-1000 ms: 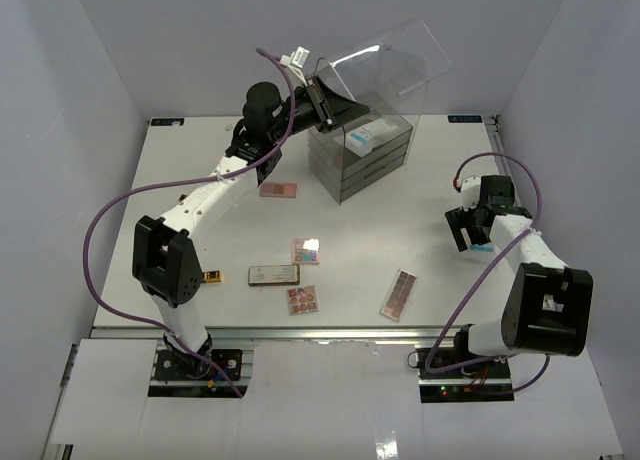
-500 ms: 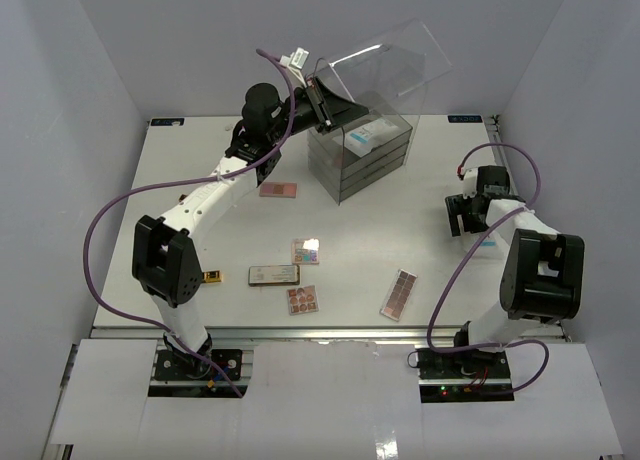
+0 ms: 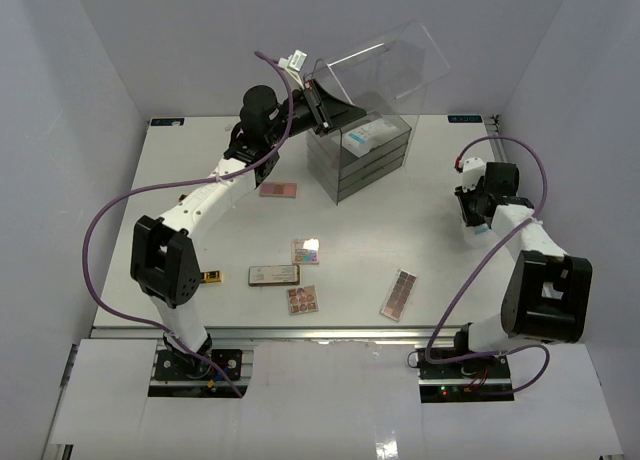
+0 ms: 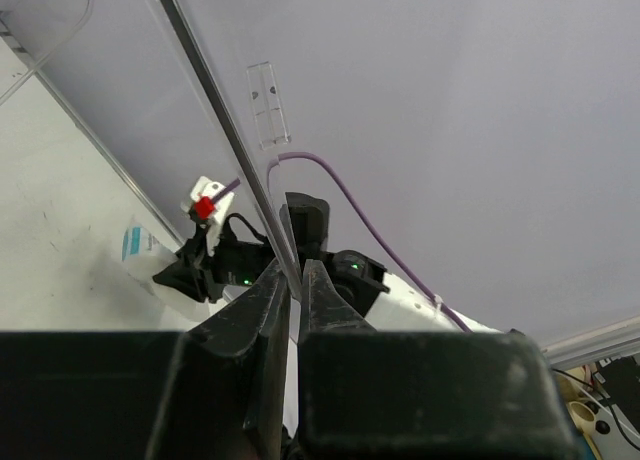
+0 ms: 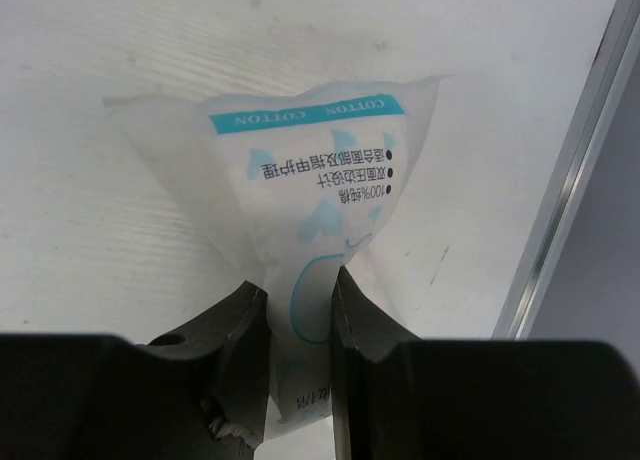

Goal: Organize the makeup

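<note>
My right gripper (image 5: 300, 300) is shut on a white-and-light-blue cotton packet (image 5: 320, 170), pinching one end so it crumples against the table near the right edge (image 3: 480, 225). My left gripper (image 4: 295, 275) is shut on the thin edge of the clear lid (image 3: 385, 65), holding it raised over the clear drawer box (image 3: 360, 160). Another packet (image 3: 372, 132) lies in the box's top. On the table lie a pink palette (image 3: 278, 190), a small palette (image 3: 305, 251), a grey compact (image 3: 273, 274), a round-pan palette (image 3: 303, 299), a long palette (image 3: 400, 295) and a black-gold tube (image 3: 211, 276).
The table's metal rail (image 5: 570, 180) runs close beside the right gripper. Purple cables (image 3: 110, 220) loop off both arms. Grey walls enclose the table on three sides.
The right gripper has moved a little toward the far right edge and closed its jaws on the packet. The left arm and the lid have not moved.
</note>
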Tool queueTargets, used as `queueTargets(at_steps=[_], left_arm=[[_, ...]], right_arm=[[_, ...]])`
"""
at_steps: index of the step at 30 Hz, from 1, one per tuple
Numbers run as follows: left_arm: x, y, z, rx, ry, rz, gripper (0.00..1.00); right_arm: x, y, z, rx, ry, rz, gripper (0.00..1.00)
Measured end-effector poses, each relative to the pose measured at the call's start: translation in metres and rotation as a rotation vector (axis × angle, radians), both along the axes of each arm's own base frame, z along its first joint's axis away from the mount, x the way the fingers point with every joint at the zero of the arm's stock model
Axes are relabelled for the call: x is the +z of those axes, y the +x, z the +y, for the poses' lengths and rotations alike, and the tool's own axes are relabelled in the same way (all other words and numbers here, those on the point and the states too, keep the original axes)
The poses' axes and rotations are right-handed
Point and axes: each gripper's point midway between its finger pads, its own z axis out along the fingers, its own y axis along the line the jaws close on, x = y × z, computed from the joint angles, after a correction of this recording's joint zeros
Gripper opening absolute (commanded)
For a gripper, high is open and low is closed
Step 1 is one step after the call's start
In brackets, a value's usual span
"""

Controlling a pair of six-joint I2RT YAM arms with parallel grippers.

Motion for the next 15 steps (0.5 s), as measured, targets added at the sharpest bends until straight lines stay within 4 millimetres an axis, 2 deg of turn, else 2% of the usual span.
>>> queueTargets(at_steps=[5, 12, 15], left_arm=[[0.001, 0.000, 0.001, -0.002, -0.003, 0.004, 0.06], [0.001, 0.000, 0.001, -0.002, -0.007, 0.009, 0.06], [0.002, 0.000, 0.001, -0.002, -0.010, 0.011, 0.06]], right_arm=[[0.040, -0.002, 0.047, 0.305, 0.012, -0.114, 0.11], [0.079, -0.003, 0.153, 0.838, -0.144, -0.249, 0.10], [0.099, 0.012, 0.188, 0.934, -0.262, -0.360, 0.10]])
